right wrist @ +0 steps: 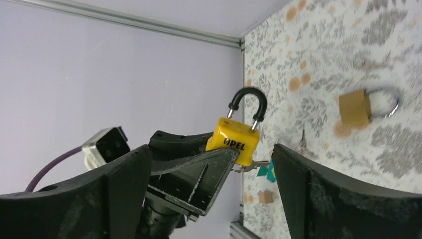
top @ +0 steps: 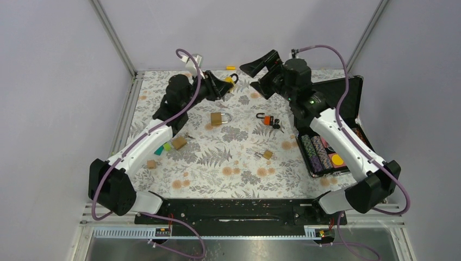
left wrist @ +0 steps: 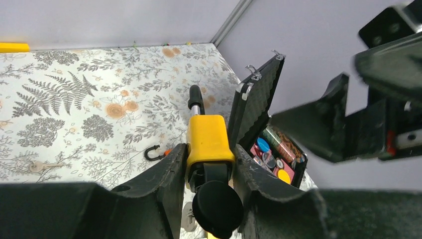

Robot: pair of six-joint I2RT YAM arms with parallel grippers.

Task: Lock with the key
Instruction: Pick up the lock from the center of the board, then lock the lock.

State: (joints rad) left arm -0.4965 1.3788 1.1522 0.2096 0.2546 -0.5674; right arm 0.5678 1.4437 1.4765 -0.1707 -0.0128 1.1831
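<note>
Looking down from the top external camera, the left pincer (top: pixel 225 86) is clamped on the yellow padlock (top: pixel 231 80), holding it in the air above the far side of the worktop (top: pixel 217 174). The right pincer (top: pixel 260 76) hangs just beside it with its fingers wide apart and holding nothing. A brass padlock (top: pixel 219 118) and an orange padlock (top: pixel 267 118) lie on the cloth below, and a black case (top: pixel 348 92) stands open at the right.

In the left wrist view the two fingers press on opposite sides of the yellow body. A round black knob (left wrist: pixel 217 209) juts from the near end of the lock. I take it for the head of the key, already seated, though the keyway itself is hidden. The shackle (left wrist: pixel 195 97) points away from the camera.

The right wrist view shows the lock from the other side, with the black shackle arching upward. Whether it is snapped home I cannot tell. A bit of silver metal shows at the underside, near the supporting finger.

The lock is likely rigid, dense for its bulk and smooth-skinned, so it could twist in the grip when torque comes. The body faces are the sound place to hold. The key head is small, so it wants a square pinch across its flats.
</note>
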